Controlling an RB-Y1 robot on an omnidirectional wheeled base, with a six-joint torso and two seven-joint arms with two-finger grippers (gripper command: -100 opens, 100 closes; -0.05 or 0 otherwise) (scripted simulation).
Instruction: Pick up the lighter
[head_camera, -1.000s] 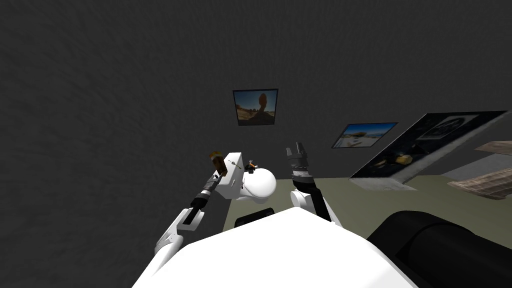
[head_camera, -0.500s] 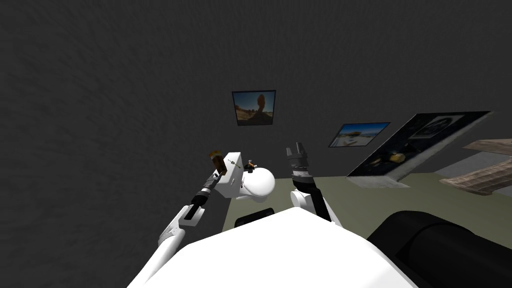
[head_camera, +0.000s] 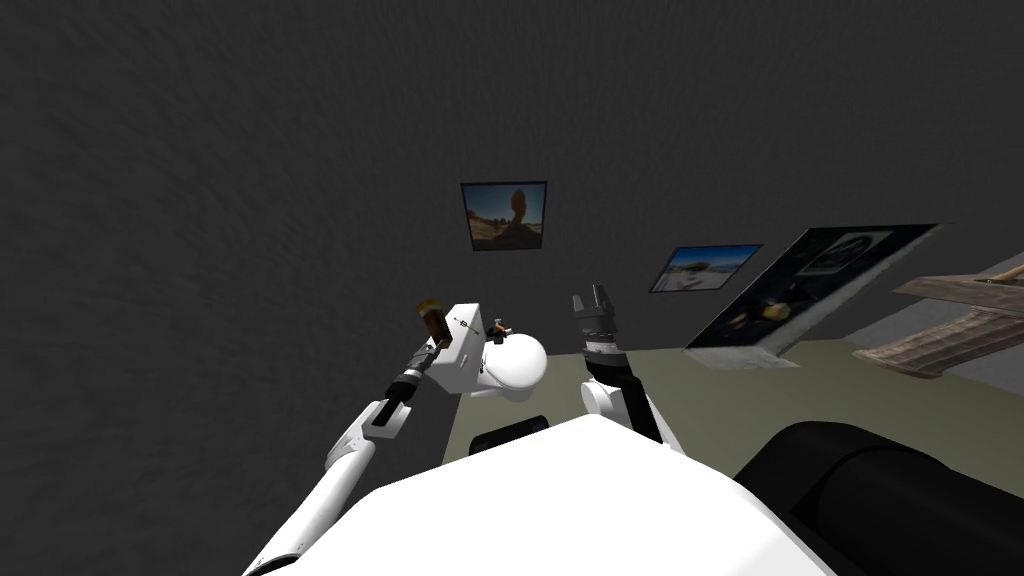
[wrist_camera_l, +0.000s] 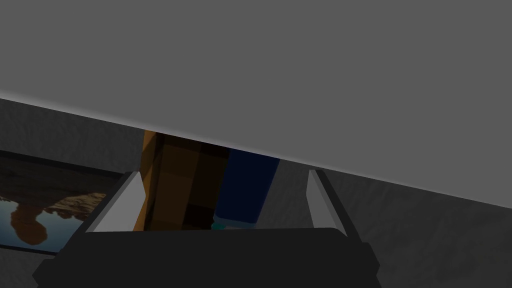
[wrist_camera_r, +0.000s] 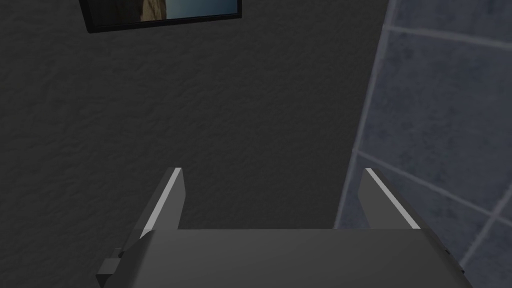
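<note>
Left hand (wrist_camera_l: 222, 172) is open and empty, near the brown and blue things on a white box (head_camera: 462, 350), so a swing or bump there could drop it; right hand (wrist_camera_r: 271, 170) empty, fingers apart; no readable markings.
</note>
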